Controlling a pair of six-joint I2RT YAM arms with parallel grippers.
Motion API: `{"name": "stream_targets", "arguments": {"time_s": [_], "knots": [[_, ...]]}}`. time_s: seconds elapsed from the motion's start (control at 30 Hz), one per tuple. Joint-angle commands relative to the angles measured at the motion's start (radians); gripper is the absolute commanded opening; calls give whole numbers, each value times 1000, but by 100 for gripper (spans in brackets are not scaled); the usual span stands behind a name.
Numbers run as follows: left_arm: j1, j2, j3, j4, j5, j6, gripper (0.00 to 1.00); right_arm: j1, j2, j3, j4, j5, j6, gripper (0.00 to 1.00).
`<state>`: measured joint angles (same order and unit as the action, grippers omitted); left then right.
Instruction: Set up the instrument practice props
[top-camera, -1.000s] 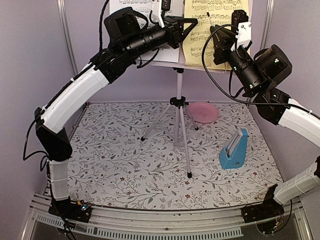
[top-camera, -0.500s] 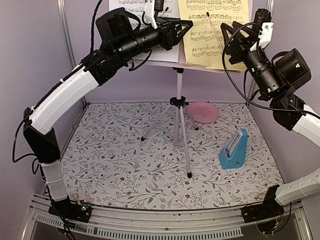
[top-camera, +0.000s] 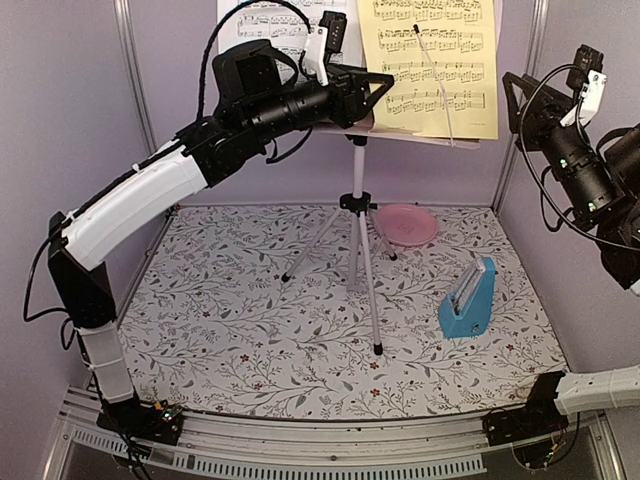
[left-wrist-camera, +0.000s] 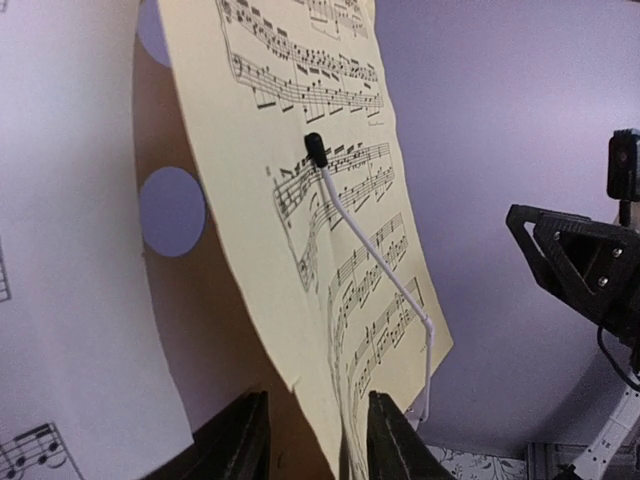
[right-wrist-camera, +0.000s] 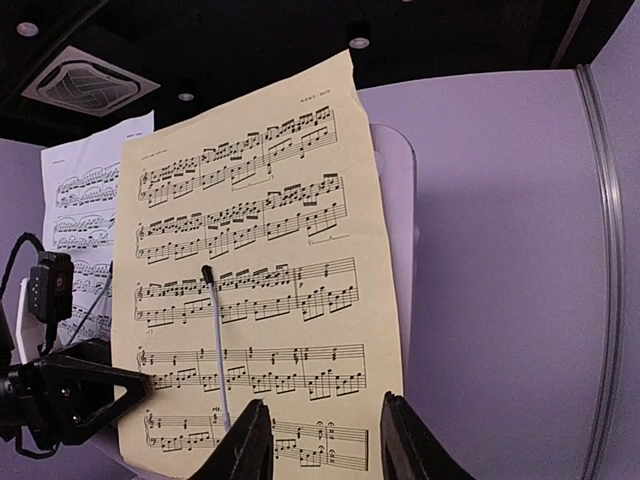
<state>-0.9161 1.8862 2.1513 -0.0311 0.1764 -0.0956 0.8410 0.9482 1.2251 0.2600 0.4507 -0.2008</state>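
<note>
The silver tripod music stand (top-camera: 358, 230) stands mid-table, its pale desk (right-wrist-camera: 395, 200) at the top. The yellow sheet (top-camera: 430, 60) rests flat on the desk's right half under a white wire arm (top-camera: 435, 75). The white sheet (top-camera: 270, 20) is on the left half, partly behind my left arm. My left gripper (top-camera: 380, 90) is open at the desk's lower edge. In the left wrist view (left-wrist-camera: 315, 445) the yellow sheet's (left-wrist-camera: 330, 250) lower left corner hangs between the jaws, unpinched. My right gripper (top-camera: 512, 95) is open and empty, right of the sheet (right-wrist-camera: 260, 280). The blue metronome (top-camera: 468, 300) stands at the right.
A pink round plate (top-camera: 405, 223) lies behind the tripod's legs. Purple walls close in the back and sides, with a metal post (top-camera: 520, 120) near my right gripper. The table has a floral cloth (top-camera: 250, 330).
My right gripper has let go of the white wire arm and drawn back to the right. The sheet now hangs flat. My left gripper has dropped slightly towards the desk's lower edge.
</note>
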Motion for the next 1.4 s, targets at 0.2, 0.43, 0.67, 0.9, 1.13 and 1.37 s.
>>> {"name": "stream_targets", "arguments": {"time_s": [0.2, 0.43, 0.67, 0.9, 1.13, 1.37], "knots": [[-8, -98, -134, 66, -42, -16, 36, -99, -20, 31, -265, -119, 235, 42], [-7, -106, -155, 68, -41, -22, 36, -185, 6, 39, -284, -241, 302, 41], [-9, -100, -156, 73, -38, -23, 36, -222, 21, 37, -274, -293, 340, 27], [-15, -80, -124, 55, -58, -18, 29, -227, 25, 17, -253, -294, 346, 0], [-21, -72, -98, 53, -80, 8, 8, -229, 38, -6, -228, -298, 348, 0], [-24, -30, -5, 12, -110, 47, 0, -230, 53, -54, -190, -313, 358, 0]]}}
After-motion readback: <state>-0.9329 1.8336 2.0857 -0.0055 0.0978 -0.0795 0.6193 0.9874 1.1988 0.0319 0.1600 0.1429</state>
